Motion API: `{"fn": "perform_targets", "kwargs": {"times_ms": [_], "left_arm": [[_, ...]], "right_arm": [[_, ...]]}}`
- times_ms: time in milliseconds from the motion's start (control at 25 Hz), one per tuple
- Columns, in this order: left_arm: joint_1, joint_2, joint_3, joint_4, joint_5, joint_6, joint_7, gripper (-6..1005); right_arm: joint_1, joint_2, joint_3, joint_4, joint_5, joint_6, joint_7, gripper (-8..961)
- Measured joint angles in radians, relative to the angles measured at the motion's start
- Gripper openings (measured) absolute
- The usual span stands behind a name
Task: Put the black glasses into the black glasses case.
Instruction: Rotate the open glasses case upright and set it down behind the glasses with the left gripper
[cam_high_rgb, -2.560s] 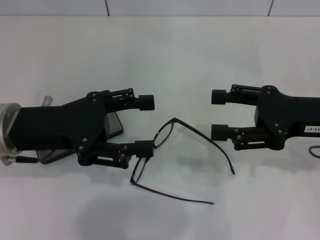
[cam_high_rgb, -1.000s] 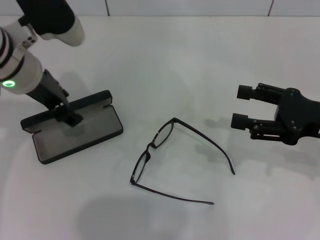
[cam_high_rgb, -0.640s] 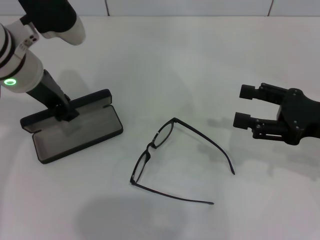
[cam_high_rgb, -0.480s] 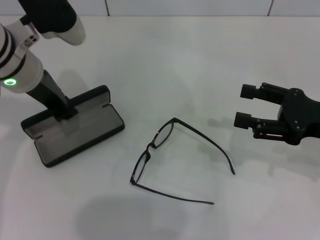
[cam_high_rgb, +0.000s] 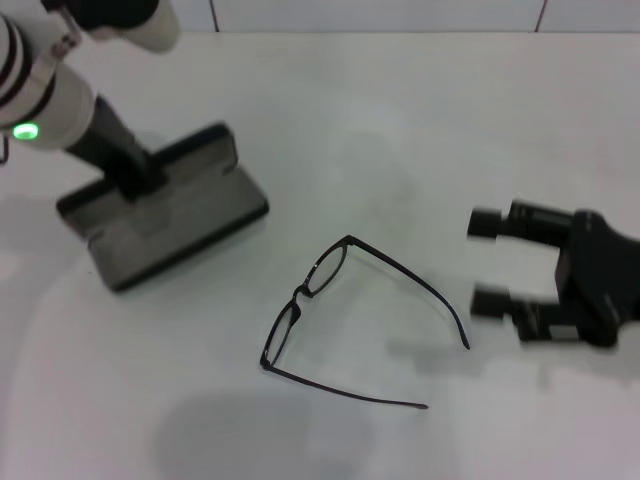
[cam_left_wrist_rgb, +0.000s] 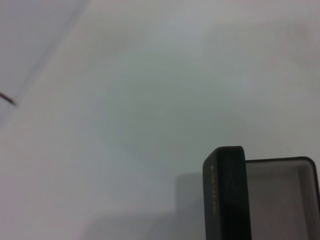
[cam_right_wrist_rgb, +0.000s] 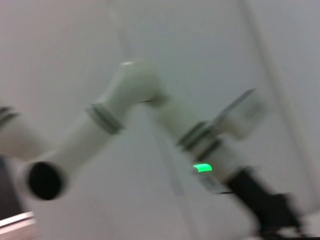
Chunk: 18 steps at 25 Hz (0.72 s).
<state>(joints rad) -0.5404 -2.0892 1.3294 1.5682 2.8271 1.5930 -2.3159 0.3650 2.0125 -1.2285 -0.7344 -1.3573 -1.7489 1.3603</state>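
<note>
The black glasses (cam_high_rgb: 300, 292) lie unfolded on the white table in the middle of the head view, both temple arms spread toward the right. The black glasses case (cam_high_rgb: 200, 215) is open at the left, grey lining up, lid raised at its far side. My left gripper (cam_high_rgb: 140, 182) is shut on the lid. The left wrist view shows the lid's edge with orange lettering (cam_left_wrist_rgb: 223, 195) and the lining. My right gripper (cam_high_rgb: 488, 260) is open and empty, right of the glasses, close to one temple tip, and blurred.
The white table (cam_high_rgb: 400, 120) carries only the case and the glasses. A tiled wall edge runs along the far side. The right wrist view shows my left arm (cam_right_wrist_rgb: 125, 95) with its green light, blurred.
My left gripper has carried the open case toward the far side. My right gripper has moved nearer to me, toward the temple tip, its fingers still open.
</note>
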Motion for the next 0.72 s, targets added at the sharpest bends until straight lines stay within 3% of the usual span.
{"fn": "perform_targets", "kwargs": {"times_ms": [160,360,480,720], "left_arm": [[-0.004,0.000,0.048,0.061,-0.004,-0.067,0.003,208],[-0.025,0.000,0.224,0.049,-0.015,-0.226,0.023,207],[-0.076,-0.001,0.330,-0.037,-0.012,-0.330,0.049,207],[-0.167,-0.003,0.383,-0.216,-0.032,-0.404,0.107,206]], "right_arm": [[0.024,0.001,-0.010,0.000,-0.030,-0.140,-0.025,821],[0.039,0.008,-0.053,0.000,-0.032,-0.182,-0.023,821],[0.041,0.011,-0.066,0.015,-0.029,-0.183,-0.023,821],[0.037,0.013,-0.069,0.062,-0.026,-0.193,-0.025,821]]}}
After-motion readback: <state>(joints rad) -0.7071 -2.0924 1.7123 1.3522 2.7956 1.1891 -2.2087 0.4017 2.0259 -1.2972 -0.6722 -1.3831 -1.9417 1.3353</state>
